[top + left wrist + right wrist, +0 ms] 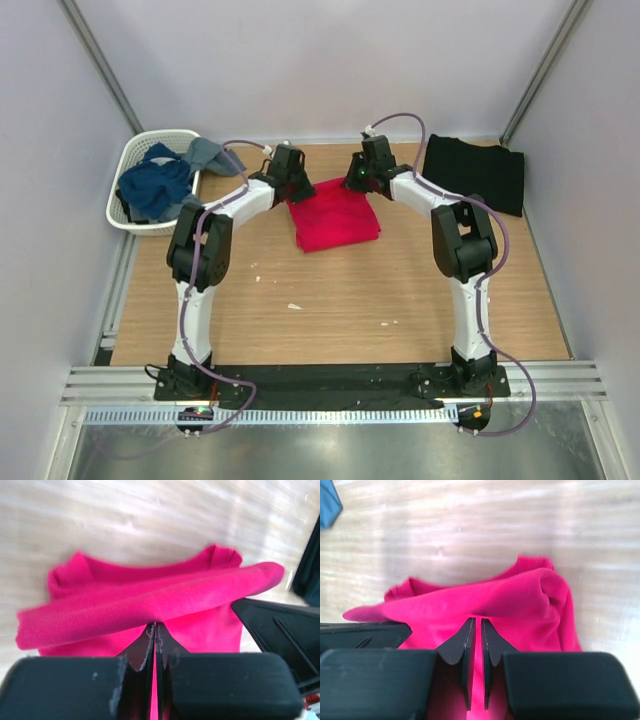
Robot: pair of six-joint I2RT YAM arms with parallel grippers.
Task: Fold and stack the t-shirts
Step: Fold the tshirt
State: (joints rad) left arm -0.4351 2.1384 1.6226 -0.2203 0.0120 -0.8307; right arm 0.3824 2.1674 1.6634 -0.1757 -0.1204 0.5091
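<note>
A: Where is the top camera looking from?
B: It is hanging above and behind the arm bases, looking down over the whole desk from afar.
A: And the wrist cameras?
B: One is peering down past the left gripper, the other past the right gripper, both very close in. All three are sharing the red t-shirt.

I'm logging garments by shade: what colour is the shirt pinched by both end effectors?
The t-shirt is bright crimson red, clearest in the left wrist view.
</note>
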